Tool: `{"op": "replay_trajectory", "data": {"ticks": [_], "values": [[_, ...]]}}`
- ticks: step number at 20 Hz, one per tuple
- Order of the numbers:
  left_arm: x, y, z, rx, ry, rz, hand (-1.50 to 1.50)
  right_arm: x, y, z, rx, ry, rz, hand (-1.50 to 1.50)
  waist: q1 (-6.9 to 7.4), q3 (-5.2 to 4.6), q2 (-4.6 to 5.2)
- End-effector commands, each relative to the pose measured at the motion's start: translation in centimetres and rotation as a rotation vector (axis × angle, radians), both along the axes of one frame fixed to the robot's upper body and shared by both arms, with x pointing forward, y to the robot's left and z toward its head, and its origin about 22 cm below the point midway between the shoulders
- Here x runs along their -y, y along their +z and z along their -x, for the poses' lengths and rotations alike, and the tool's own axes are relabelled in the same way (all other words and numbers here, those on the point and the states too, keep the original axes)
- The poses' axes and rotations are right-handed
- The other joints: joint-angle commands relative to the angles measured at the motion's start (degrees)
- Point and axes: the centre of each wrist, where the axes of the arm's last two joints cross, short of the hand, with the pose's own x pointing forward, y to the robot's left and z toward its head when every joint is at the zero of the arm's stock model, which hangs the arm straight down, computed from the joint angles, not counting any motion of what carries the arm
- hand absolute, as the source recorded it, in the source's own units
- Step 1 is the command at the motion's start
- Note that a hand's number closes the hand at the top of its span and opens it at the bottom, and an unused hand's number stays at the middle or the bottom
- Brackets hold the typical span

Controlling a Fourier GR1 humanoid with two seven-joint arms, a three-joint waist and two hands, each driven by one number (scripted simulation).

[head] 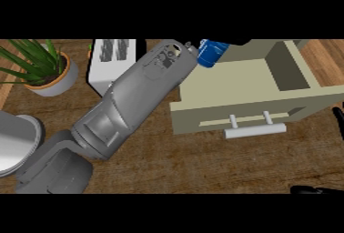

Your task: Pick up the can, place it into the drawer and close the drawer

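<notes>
The blue can (209, 53) hangs at the back left corner of the open beige drawer (235, 86), just over its rim. My left forearm stretches from the lower left up to it. Only a dark bit of my left hand (232, 43) shows, curled round the can's top at the upper edge of the view. The drawer is pulled out toward me, its white handle (255, 129) on the front. Of my right hand (314, 189) only black slivers show at the lower right corner and the right edge.
A white toaster (114, 57) stands behind my left forearm. A potted green plant (42, 68) sits at the back left. A round grey plate (13, 141) lies at the left edge. Bare wooden counter (222, 164) lies in front of the drawer.
</notes>
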Motion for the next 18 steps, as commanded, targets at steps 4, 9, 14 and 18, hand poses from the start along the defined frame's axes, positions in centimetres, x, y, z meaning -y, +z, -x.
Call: {"op": "replay_trajectory", "data": {"ticks": [4,9,14,18], "values": [[-0.9,-2.8,-0.1,0.04,0.024,-0.064,1.5,-0.7,0.4,-0.5,0.029,0.029,0.001,-1.5,-1.26,0.02,0.47],[-0.8,-1.6,-0.5,0.029,0.091,-0.052,-1.5,-1.0,1.0,-1.5,0.033,0.024,0.013,-1.5,-1.16,0.0,0.7],[-1.3,-3.7,-0.2,0.036,0.128,-0.047,-1.5,-0.9,0.6,0.3,0.023,0.024,0.004,-1.5,-2.31,0.0,0.33],[-0.2,-1.8,0.0,0.03,0.124,-0.028,-1.5,-0.9,0.9,-0.6,0.011,0.026,0.015,-1.5,-1.43,0.0,0.24]]}}
